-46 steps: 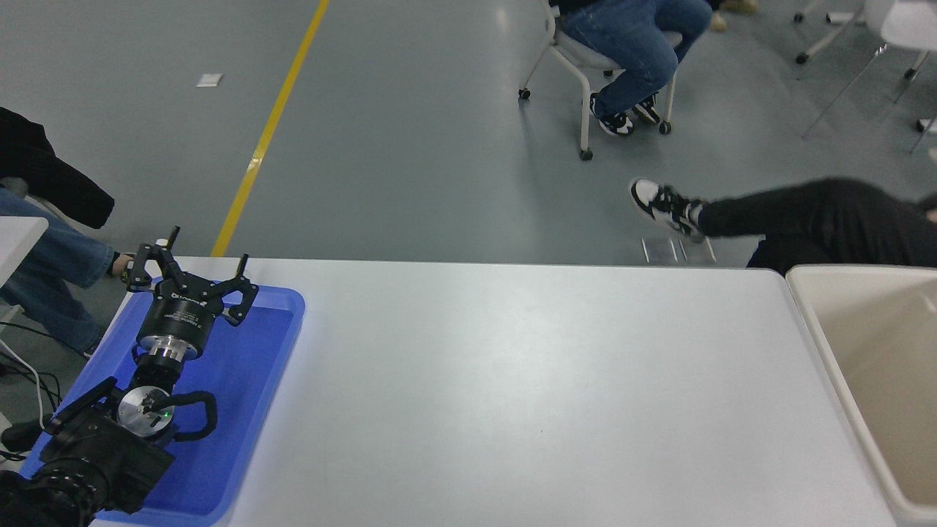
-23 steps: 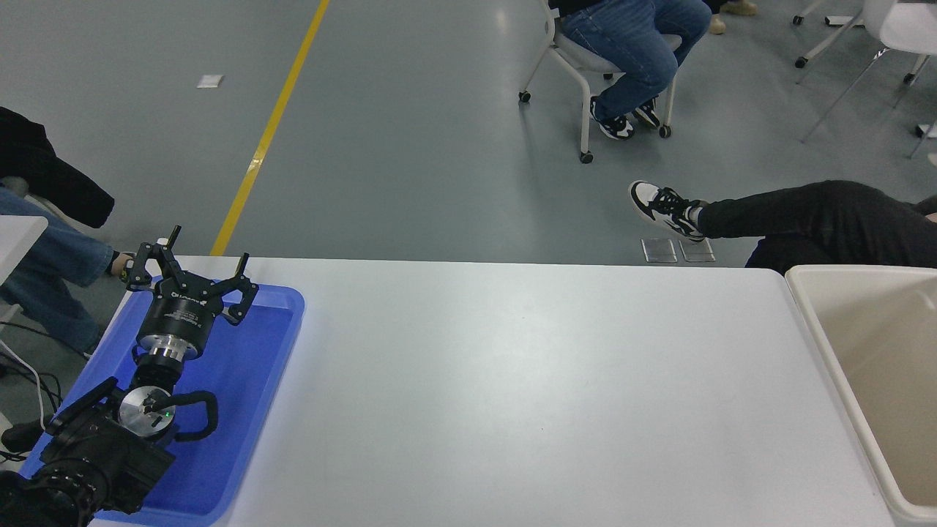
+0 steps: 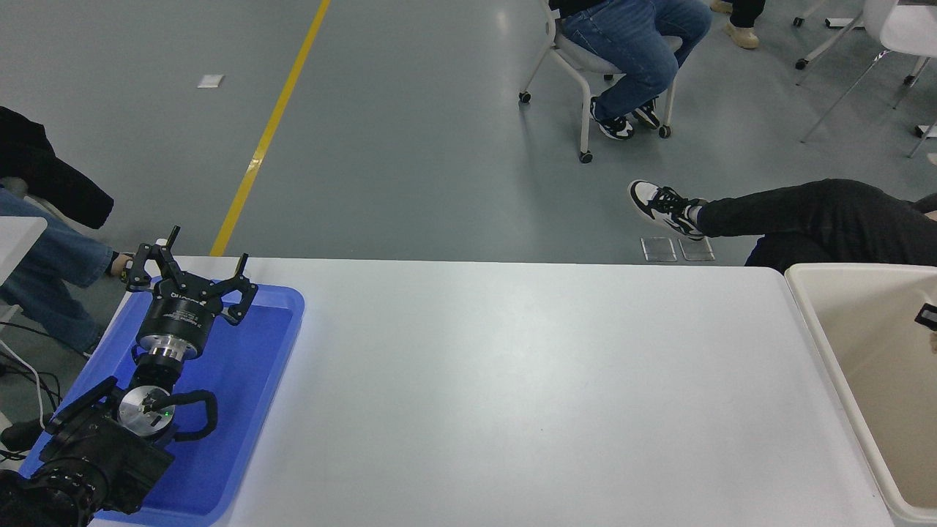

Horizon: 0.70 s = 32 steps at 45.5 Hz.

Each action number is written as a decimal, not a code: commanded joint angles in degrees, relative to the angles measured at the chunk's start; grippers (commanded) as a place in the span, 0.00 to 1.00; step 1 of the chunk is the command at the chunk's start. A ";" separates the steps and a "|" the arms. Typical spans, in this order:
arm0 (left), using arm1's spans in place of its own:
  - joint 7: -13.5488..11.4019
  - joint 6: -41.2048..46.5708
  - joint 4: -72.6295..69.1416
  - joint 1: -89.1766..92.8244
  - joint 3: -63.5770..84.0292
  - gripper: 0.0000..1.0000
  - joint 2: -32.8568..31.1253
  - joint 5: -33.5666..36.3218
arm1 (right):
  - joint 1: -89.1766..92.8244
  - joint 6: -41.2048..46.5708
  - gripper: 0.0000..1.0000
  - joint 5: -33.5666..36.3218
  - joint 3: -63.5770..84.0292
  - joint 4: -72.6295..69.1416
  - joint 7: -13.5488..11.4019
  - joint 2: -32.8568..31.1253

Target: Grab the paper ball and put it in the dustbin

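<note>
Paper ball: just a tan sliver at the right edge, right under the right gripper, folks. Not on the white table [image 3: 512, 380], and too little shows, so its heading and its long axis can't be told.
Dustbin [image 3: 812, 322]: big cream bin at the right edge of the table, thick rounded rim, cut off by the picture's edge.
Right gripper [image 3: 928, 316]: only a dark sliver peeks in at the far right edge, over the bin's open mouth. Too little shows to tell whether it's spread or closed, or whether anything is in it.
Left gripper [image 3: 192, 272]: parked at the near left over the blue tray [image 3: 241, 410], fingers splayed wide, holding nothing.
Key relation: the right arm is the one at the bin; the left sits well apart, clear across the table. My read is that the ball is either still in that right gripper or just let go over the bin. Which one, I can't say.
Next move: hard to call. If the ball is in that grip, a release straight down over the bin should do it.
Background: seated people beyond the far edge, one leg stretched out near the bin's far corner.
</note>
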State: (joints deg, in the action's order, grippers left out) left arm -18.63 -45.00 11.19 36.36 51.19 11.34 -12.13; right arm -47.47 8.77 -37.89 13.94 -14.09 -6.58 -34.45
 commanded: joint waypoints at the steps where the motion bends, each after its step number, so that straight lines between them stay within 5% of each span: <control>1: 0.00 0.00 -0.03 0.03 -0.04 1.00 0.00 0.00 | 2.65 -0.68 0.89 0.98 -4.01 0.55 -0.01 1.14; 2: 0.00 0.00 -0.03 -0.06 -0.04 1.00 0.00 0.00 | 2.65 -0.60 1.00 0.89 -4.27 0.55 -0.10 1.14; 32: 0.08 0.00 0.14 0.03 -0.04 1.00 0.00 0.00 | 2.91 -0.42 1.00 1.15 -10.24 -0.33 0.34 1.67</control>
State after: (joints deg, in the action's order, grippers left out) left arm -18.54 -45.00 11.26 36.33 51.17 11.34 -12.13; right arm -44.67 8.24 -36.90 7.47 -14.10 -6.46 -33.08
